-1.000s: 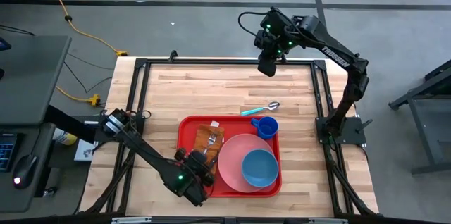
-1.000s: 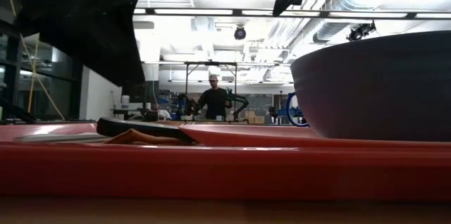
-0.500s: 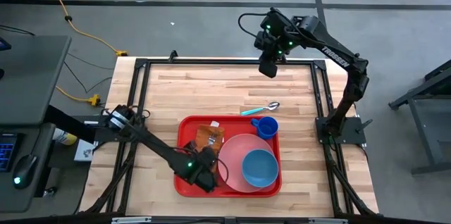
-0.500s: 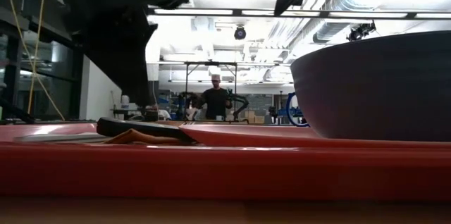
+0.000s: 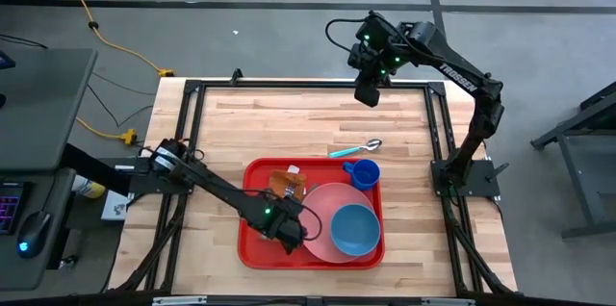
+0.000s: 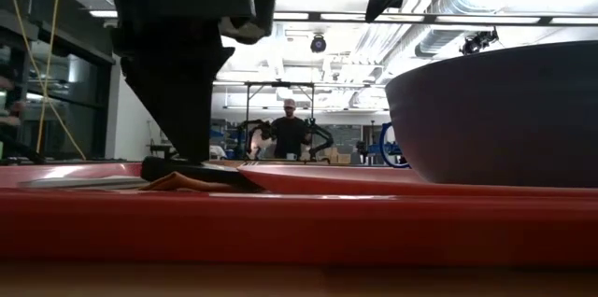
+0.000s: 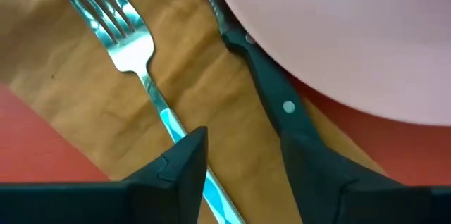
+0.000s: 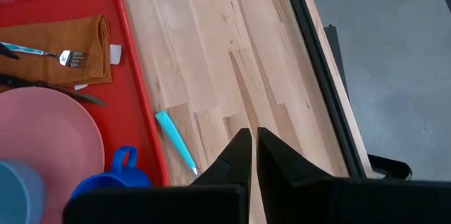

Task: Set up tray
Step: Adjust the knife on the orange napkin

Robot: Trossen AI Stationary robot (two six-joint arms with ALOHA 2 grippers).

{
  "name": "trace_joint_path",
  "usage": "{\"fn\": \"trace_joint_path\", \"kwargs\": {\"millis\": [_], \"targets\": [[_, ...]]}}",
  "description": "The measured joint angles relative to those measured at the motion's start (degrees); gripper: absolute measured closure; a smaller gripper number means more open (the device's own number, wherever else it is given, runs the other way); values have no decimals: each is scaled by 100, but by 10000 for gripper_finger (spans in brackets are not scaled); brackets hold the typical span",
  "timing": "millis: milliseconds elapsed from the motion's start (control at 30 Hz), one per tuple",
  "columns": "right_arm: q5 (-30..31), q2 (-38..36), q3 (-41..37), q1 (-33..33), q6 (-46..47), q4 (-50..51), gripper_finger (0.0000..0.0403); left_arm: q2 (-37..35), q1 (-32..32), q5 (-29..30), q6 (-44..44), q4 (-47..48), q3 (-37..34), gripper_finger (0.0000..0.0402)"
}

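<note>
- left gripper (image 7: pixel 239 160): fingers apart, straddling teal-handled metal fork (image 7: pixel 134 58) on brown paper napkin (image 7: pixel 77 97); nothing held
- right gripper (image 8: pixel 250 155): shut, upper centre, high view
- large red plastic tray (image 5: pixel 258 248): lower centre; one pink round plate (image 5: pixel 318 212), one blue bowl (image 5: pixel 354 231), one blue cup (image 5: pixel 364 173)

My two arms are matte black with angular housings, green status lights glowing near each wrist. The right arm (image 5: pixel 452 65) carries white lettering; thin black cables loop over its wrist.
</note>
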State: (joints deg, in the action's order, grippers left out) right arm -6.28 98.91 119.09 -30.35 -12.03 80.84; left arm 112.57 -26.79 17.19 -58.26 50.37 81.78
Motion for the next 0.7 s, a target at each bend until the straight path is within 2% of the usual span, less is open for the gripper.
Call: {"fn": "trace_joint_path", "kwargs": {"millis": [433, 700], "targets": [[9, 0, 0, 0, 0, 9, 403, 0, 135, -461, -17, -240, 0, 187], [9, 2, 0, 0, 5, 9, 403, -2, 132, -481, -94, 80, 0, 187]]}}
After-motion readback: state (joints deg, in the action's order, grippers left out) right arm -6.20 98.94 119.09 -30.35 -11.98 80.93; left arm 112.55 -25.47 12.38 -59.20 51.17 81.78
